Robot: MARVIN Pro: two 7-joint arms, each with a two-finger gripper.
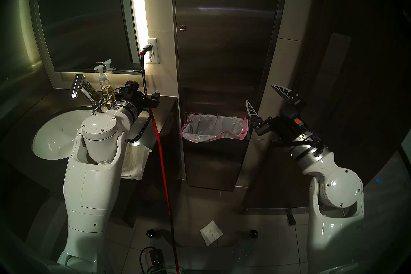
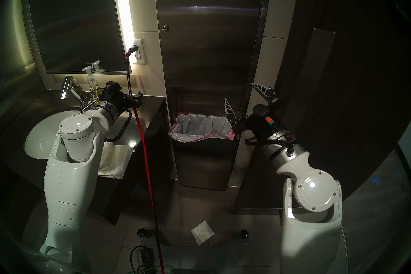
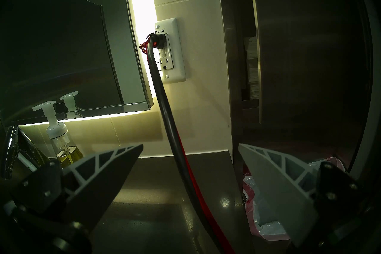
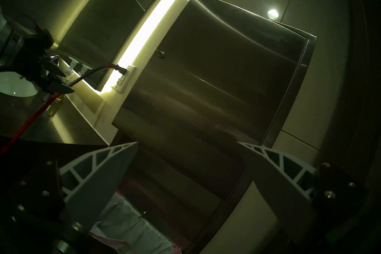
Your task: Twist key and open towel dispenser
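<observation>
The towel dispenser (image 1: pixel 224 33) is a tall brushed-steel wall cabinet in the middle of the head views. A tiny key (image 1: pixel 183 27) sticks out of the round lock near the door's left edge, also seen as key (image 2: pixel 165 27) and key (image 4: pixel 160 54). In the left wrist view the dispenser door (image 3: pixel 309 61) stands slightly ajar, and white folded towels (image 3: pixel 252 66) show in the gap. My left gripper (image 1: pixel 155 97) hovers open over the counter, left of the dispenser and well below the key. My right gripper (image 1: pixel 260 93) is open and empty at the dispenser's lower right, to the right of the bin.
A steel waste bin (image 1: pixel 215 149) with a pink-edged liner hangs under the dispenser. A red and black cable (image 1: pixel 160 155) runs from the wall outlet (image 1: pixel 152 51) down past my left gripper. Sink (image 1: pixel 57 133), soap bottle (image 1: pixel 104 86) and mirror (image 1: pixel 82 15) are left. A paper towel (image 1: pixel 211 233) lies on the floor.
</observation>
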